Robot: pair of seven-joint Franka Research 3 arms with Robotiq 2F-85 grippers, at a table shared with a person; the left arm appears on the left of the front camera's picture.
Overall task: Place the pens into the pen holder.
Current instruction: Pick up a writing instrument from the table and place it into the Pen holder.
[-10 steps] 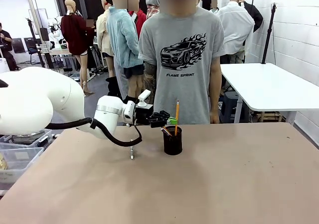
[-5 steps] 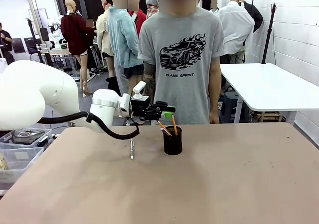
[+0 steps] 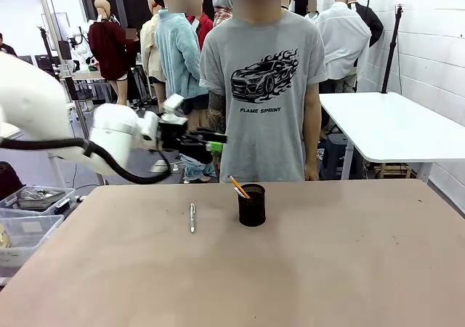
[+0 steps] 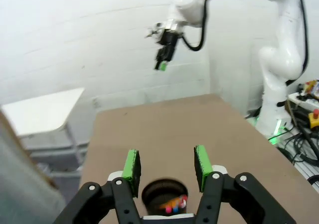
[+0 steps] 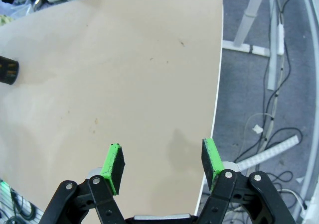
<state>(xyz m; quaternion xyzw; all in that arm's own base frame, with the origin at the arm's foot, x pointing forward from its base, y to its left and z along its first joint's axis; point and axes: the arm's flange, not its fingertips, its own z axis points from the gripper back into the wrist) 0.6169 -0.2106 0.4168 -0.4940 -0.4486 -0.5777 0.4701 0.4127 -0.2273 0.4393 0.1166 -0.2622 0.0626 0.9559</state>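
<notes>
Starting at the left gripper: jaws set wide apart, green pads bare, nothing held. It hangs high above the table, off to the left, in front of the person standing at the far edge. Its own camera catches the pen holder low between the two fingers.

Right gripper: likewise wide open and empty, raised well above the table, with the holder far off at the edge of its view.

Pen holder: upright on the table, toward the far side, near the middle.

Yellow-orange pencil: inside the holder, leaning, its upper end poking out over the rim on the left side.

Silver pen: flat on the table, to the left of the holder and apart from it, lying roughly near-to-far. No gripper touches it.

Status, as you may judge it: several pens in, one to collect.

Hazards for your next move:
- The silver pen is slim and lies low, so a descent that runs too deep would press the pads into the tabletop, and one too shallow would close on air.
- A pinch off its middle could roll or flick it away, perhaps toward the holder.
- The leaning pencil occupies the left side of the rim. Bring the silver pen in low from that side and you risk striking the pencil or tipping the cup, which looks light.
- The person stands close behind the far edge — keep the arm's swing short of them.
</notes>
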